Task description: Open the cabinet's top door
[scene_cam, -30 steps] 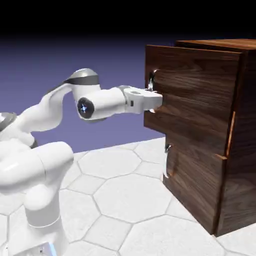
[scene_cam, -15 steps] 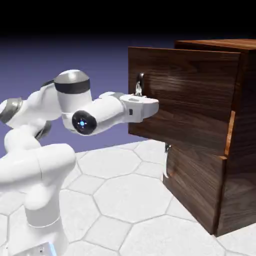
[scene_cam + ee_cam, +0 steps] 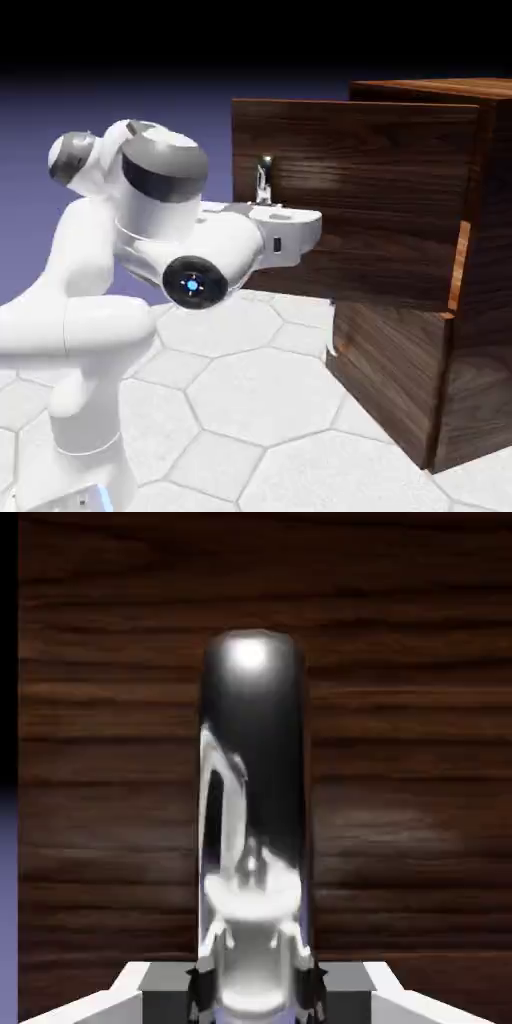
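The dark walnut cabinet (image 3: 478,250) stands at the exterior view's right. Its top door (image 3: 380,200) stands pulled out from the cabinet front toward the left. My gripper (image 3: 270,206) is shut on the door's short silver handle (image 3: 264,178) near the door's left edge. In the hand view the handle (image 3: 255,782) rises large and upright against the door's wood (image 3: 410,762). Its lower end sits in my gripper (image 3: 255,984), with a grey fingertip (image 3: 165,980) on either side.
The lower panel (image 3: 390,370) is shut, with its own small silver handle (image 3: 333,340) at its left edge. My white arm folds back at the left over the hexagon-tiled floor (image 3: 260,400).
The top door has come further out to the left, drawn by the handle. My hand has moved left with it, and the arm has folded back and risen.
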Robot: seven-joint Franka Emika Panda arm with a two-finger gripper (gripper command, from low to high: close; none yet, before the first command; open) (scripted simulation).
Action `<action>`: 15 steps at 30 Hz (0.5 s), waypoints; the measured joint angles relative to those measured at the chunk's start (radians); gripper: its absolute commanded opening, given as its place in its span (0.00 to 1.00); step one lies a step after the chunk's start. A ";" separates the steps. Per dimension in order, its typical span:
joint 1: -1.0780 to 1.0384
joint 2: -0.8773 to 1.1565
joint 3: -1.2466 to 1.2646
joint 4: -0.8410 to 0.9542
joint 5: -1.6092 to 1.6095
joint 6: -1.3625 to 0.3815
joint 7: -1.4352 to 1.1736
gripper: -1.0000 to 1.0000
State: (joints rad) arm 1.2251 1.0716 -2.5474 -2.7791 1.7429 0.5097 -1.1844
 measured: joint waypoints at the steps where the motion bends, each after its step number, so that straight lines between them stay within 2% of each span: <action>1: -0.028 -0.035 0.012 0.029 -0.044 -0.022 -0.043 0.00; 7: -0.147 -0.248 0.096 0.211 -0.299 -0.077 -0.281 0.00; 15: -0.223 -0.538 0.216 0.443 -0.557 -0.033 -0.448 0.00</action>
State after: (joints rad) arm 1.0019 0.5332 -2.3311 -2.3356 1.1862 0.4763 -1.6322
